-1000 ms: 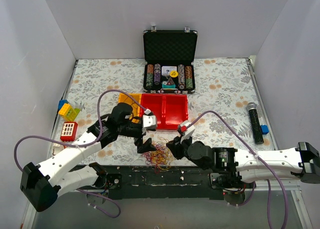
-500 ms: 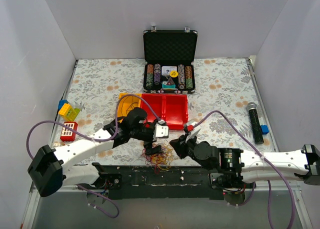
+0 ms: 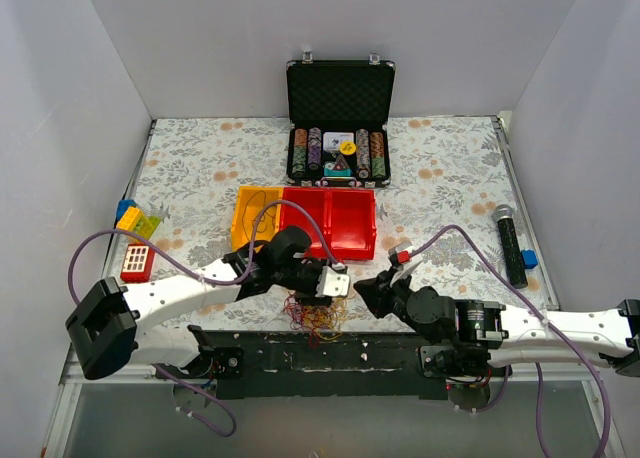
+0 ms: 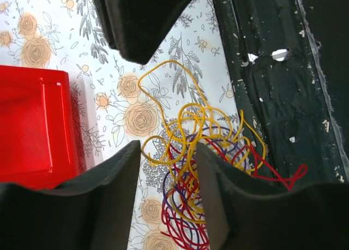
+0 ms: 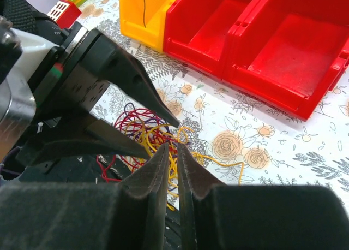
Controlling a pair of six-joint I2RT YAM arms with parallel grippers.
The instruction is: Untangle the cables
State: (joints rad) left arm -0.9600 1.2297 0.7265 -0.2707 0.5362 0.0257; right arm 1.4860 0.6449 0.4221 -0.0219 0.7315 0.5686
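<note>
Top view: cables [image 3: 318, 318] in one tangled bunch of red, yellow and dark strands. It lies on the flowered tabletop [image 3: 440, 178] at the near edge, centre, against the black rail [image 3: 300, 350]. Left tool [image 3: 320, 301] sits right over the bunch, pointing down into it. Right tool [image 3: 364, 289] is just right of the bunch, aimed at it. Tool states are too small to read here. Red bin [image 3: 350, 248] is behind the bunch, with the yellow bin [image 3: 243, 218] touching its left side. An open case [image 3: 340, 93] of chips stands at the far side, a microphone [image 3: 510, 243] far right and toy blocks [image 3: 135, 221] far left.

Left wrist view: left tool [image 4: 166, 149] is open, fingers [image 4: 76, 201] apart, with yellow loops of the cables [image 4: 191, 152] running up through the gap, not clamped. Red and purple-dark strands lie lower and spill right onto the black rail [image 4: 272, 97]. The dark tip of the right tool [image 4: 139, 42] comes in from the top, just beside the highest yellow loop; cannot tell if it touches. A corner of the red bin [image 4: 32, 124] is at left.

Right wrist view: right tool [image 5: 172, 147] is nearly closed, with only a thin slit between the fingers. A yellow strand shows in the slit; cannot tell if it is pinched. Its tip is at the edge of the cables [image 5: 139, 121]. Left tool [image 5: 163, 138] faces it with its two pointed fingers spread over the bunch. Red bin [image 5: 262, 94] and yellow bin [image 5: 136, 29] are behind. A thin dark strand [image 5: 144, 4] lies inside the yellow bin.
</note>
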